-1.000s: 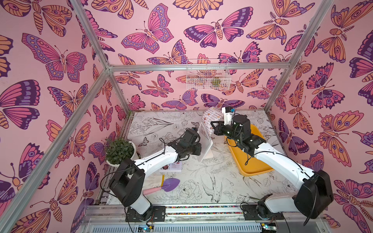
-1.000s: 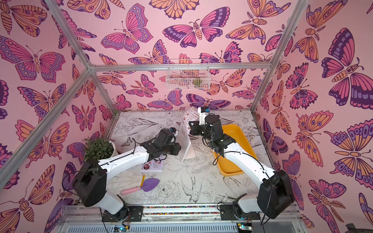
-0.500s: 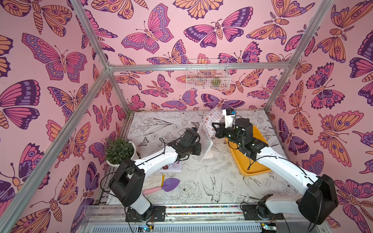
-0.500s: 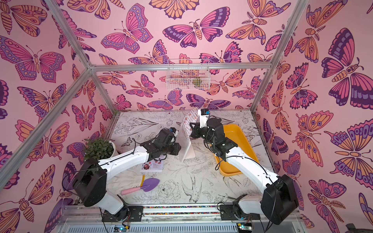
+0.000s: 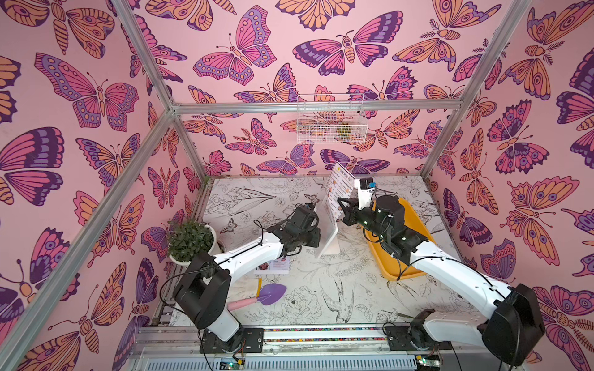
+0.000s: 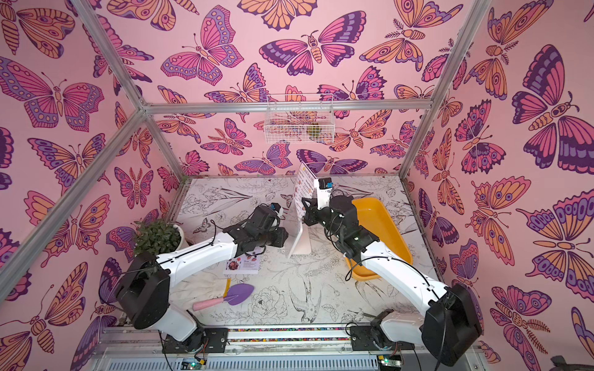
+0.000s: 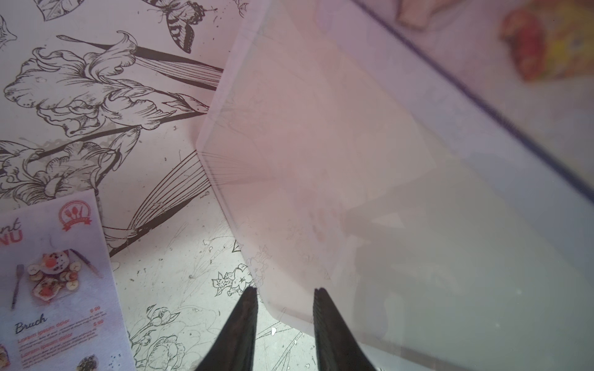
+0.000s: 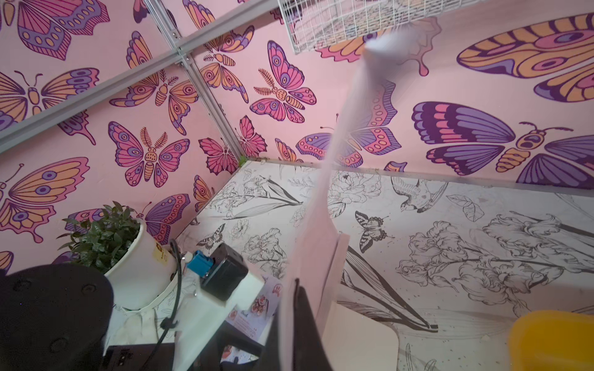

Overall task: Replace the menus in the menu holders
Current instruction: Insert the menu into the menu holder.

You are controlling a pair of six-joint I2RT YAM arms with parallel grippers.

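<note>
White menu: I see the white menu (image 5: 340, 189), headed "DIM SUM INN", standing nearly upright over the middle of the table (image 5: 321, 305). Its printed face is on my left arm's side. Its lower end meets the top of the menu holder, and I cannot tell whether it sits inside the panel.
Menu holder: the menu holder (image 5: 329, 237) stands on its flat foot mid-table, between my two grippers.
Right gripper: my right gripper (image 5: 340, 205) is pinched together on the white menu's lower part. In its wrist view the sheet (image 8: 324, 192) rises blurred from the fingers, just beside the holder's panel (image 8: 340, 257).
Left gripper: my left gripper (image 7: 284, 290) sits low on the holder's other side. Its fingers stand apart with a rounded corner of the panel (image 7: 353, 160) between them, and I cannot tell whether they press on it.
Pink menu: the pink menu (image 5: 272, 266) lies flat and face up on the table under my left forearm, apart from the holder.
Yellow tray: the yellow tray (image 5: 416, 221) lies under my right arm, beside the holder.
Further out: a potted plant (image 5: 189, 239) stands at the left edge, a purple trowel (image 5: 266, 295) lies near the front, and a wire basket (image 5: 329, 122) hangs on the back wall.
</note>
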